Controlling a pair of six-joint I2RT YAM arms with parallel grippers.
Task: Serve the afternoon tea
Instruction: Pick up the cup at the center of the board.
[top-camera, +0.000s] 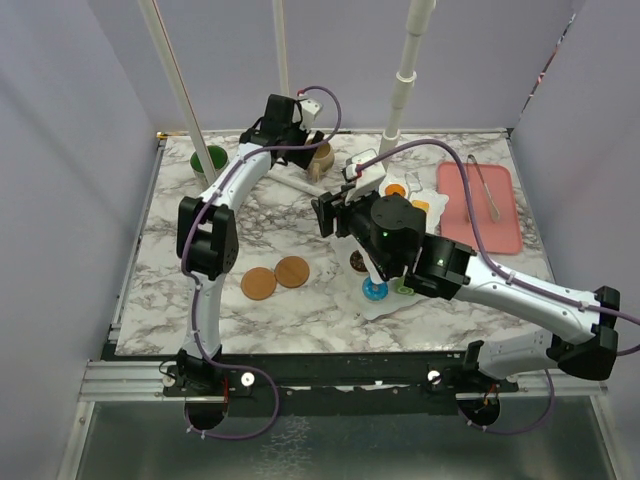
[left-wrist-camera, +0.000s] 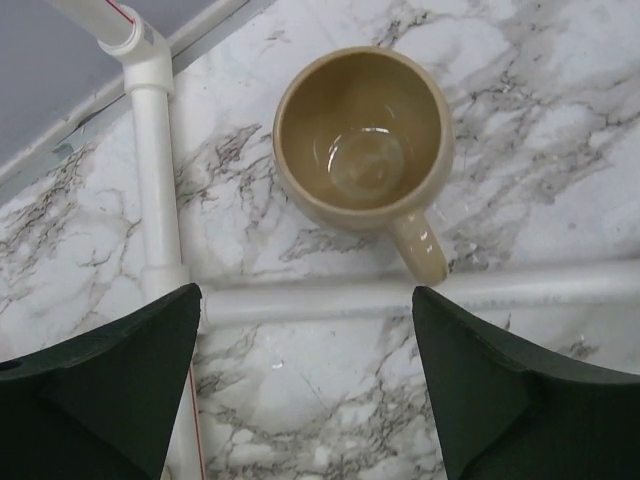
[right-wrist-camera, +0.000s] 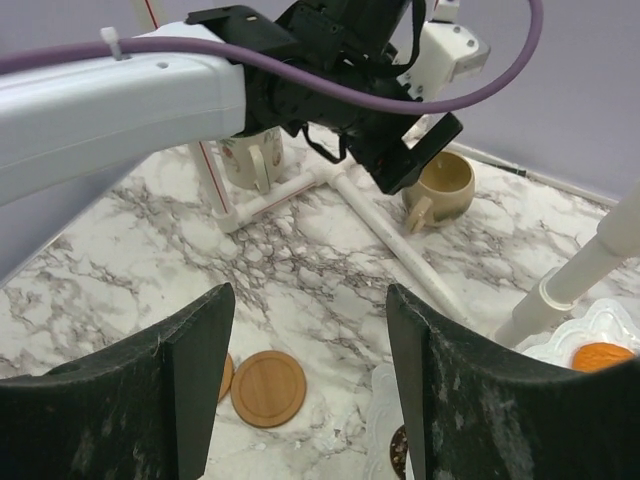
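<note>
Nearer than the glossy tan mug, two flat round wooden coasters lie on the veined marble table. Also nearer, to its right, the wavy white stand carries a blue donut and perhaps a chocolate one. The right gripper hangs between stand and mug, fingers apart, empty. By the upright mug's handle the left gripper hovers, spread wide, holding nothing. The green-lined mug stands well left of it.

A robot lab cell: marble-patterned table enclosed by plain lilac walls.
</note>
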